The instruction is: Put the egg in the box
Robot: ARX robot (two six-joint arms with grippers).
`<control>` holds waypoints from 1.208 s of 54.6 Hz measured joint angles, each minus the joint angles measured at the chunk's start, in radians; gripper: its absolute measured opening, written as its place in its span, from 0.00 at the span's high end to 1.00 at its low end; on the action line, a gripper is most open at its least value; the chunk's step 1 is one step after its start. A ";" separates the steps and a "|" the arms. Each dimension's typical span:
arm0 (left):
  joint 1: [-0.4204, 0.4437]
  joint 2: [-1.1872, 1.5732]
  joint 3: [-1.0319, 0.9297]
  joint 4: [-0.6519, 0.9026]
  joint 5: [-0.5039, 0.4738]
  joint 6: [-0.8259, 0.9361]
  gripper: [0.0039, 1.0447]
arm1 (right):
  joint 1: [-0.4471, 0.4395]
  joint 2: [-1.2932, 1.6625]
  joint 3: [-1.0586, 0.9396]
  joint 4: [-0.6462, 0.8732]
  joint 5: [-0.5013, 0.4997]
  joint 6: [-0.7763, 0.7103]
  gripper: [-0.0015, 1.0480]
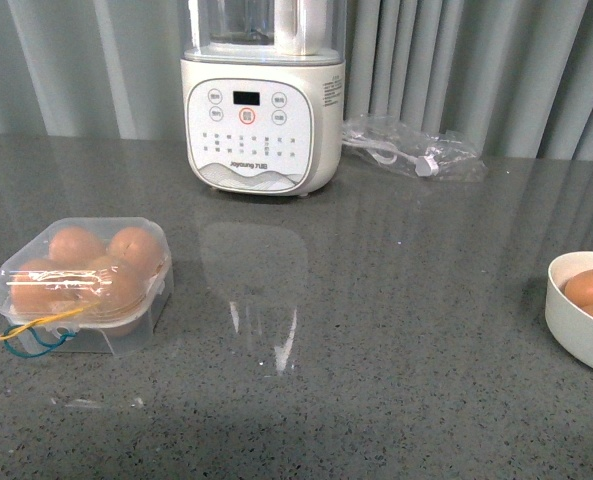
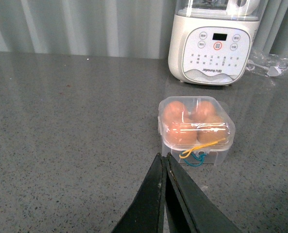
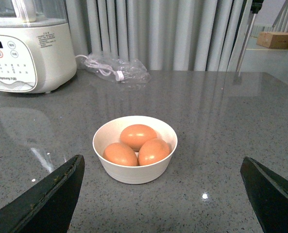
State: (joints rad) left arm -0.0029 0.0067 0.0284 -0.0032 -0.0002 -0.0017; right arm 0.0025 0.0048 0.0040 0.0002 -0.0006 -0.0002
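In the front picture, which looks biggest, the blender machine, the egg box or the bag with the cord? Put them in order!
1. Blender machine, biggest.
2. Egg box.
3. Bag with the cord, smallest looking, though it lies farther back, so its real size is unsure.

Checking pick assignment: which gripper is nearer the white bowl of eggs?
Right. The right gripper is open, its fingers flanking the white bowl just ahead of it. The left gripper is shut, facing the box on the counter's other side.
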 joint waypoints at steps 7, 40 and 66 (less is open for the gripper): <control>0.000 -0.003 0.000 0.000 -0.001 0.000 0.97 | 0.000 0.000 0.000 0.000 0.000 0.000 0.07; 0.000 -0.003 0.000 0.000 -0.001 0.000 0.29 | 0.000 0.000 0.000 0.000 0.000 0.000 0.07; 0.000 -0.003 0.000 0.000 -0.001 0.000 0.06 | 0.000 0.000 0.000 0.000 0.000 0.000 0.07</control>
State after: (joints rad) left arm -0.0029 0.0032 0.0284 -0.0032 -0.0010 -0.0017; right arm 0.0025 0.0048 0.0040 0.0002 -0.0006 -0.0002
